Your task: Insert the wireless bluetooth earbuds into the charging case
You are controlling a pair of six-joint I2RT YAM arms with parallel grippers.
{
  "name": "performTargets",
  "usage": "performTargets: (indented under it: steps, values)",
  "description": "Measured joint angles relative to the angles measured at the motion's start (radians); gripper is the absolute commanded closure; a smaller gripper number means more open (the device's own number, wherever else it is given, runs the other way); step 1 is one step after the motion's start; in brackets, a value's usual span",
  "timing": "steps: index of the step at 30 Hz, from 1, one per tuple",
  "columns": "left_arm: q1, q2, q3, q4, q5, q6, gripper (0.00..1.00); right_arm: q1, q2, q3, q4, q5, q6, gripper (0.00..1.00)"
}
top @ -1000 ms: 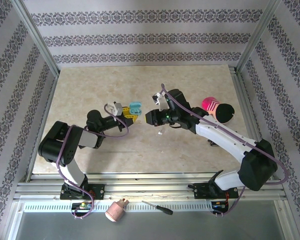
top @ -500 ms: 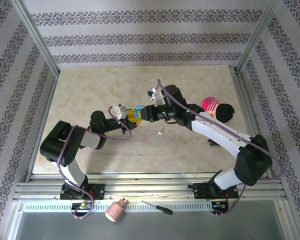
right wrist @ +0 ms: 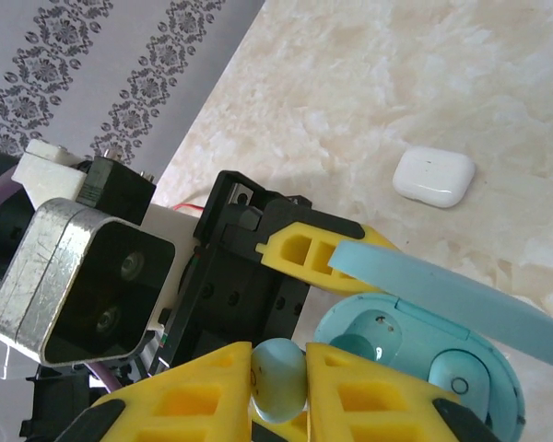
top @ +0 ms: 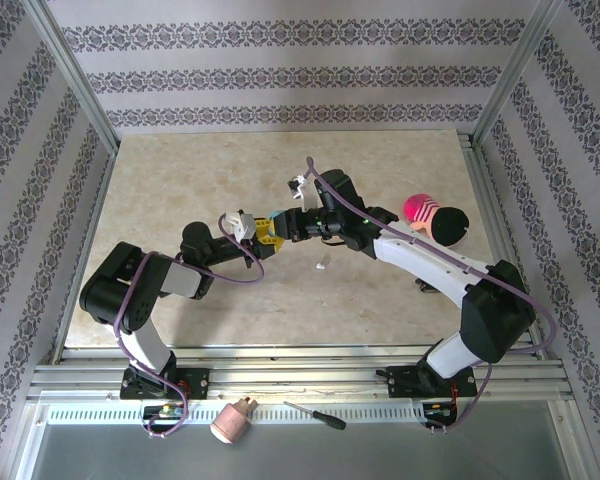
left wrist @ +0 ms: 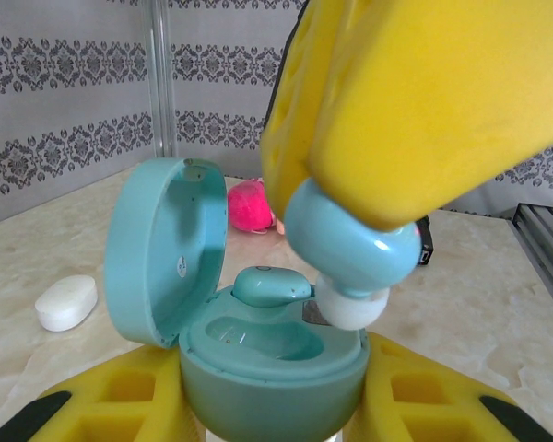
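- Two grippers meet mid-frame in the top view: the right gripper (right wrist: 278,379) is closed on a blue-green earbud (left wrist: 350,244), at the rim of the charging case (left wrist: 267,368).
- The left gripper (top: 263,232) clamps the case's base, lower centre of the left wrist view, lid open at left.
- A second earbud (left wrist: 263,284) sits inside the case.

The left arm folds low at its elbow and stretches rightward, the left gripper (top: 263,234) pointing at its partner, its yellow fingers (left wrist: 120,396) clamped on either side of the charging case (left wrist: 258,378). The right arm bends at the elbow and runs its long white forearm inward. The right gripper (top: 283,225) pinches an earbud (right wrist: 278,378) between yellow fingertips, tip to tip with the left gripper.
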Motion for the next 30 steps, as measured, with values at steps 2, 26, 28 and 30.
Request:
performTargets:
  steps: [2, 26, 28, 30]
  values:
    - [-0.001, -0.002, 0.0, 0.001, 0.0, 0.0, 0.82, 0.0, 0.001, -0.005, 0.016, 0.0, 0.006, 0.81]
    - [-0.002, -0.003, -0.002, -0.003, -0.037, 0.019, 0.83, -0.001, 0.003, -0.119, 0.226, 0.038, 0.124, 0.82]
    - [-0.002, -0.003, -0.002, -0.005, -0.037, 0.019, 0.82, -0.003, 0.003, -0.125, 0.237, 0.038, 0.13, 0.82]
    - [-0.002, -0.003, -0.002, -0.006, -0.037, 0.02, 0.82, -0.003, 0.003, -0.126, 0.238, 0.038, 0.132, 0.82]
